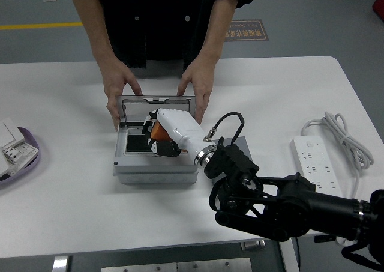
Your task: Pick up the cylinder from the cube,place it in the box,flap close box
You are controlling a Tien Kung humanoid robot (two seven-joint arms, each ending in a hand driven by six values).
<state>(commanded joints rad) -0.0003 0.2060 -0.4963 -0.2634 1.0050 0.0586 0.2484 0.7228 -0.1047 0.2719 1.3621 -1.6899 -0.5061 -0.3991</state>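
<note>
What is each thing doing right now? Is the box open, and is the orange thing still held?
Box: open, clear lid standing up at the back.
Orange cylinder: down inside the box, gripped by the robot's fingers.
Right hand: shut on the cylinder, reaching into the box.
Person's hands: resting at the lid's two sides, holding it up.
Grey cube: right of the box, mostly hidden by the arm.
Power strip: lying at the right, nothing plugged in.
</note>
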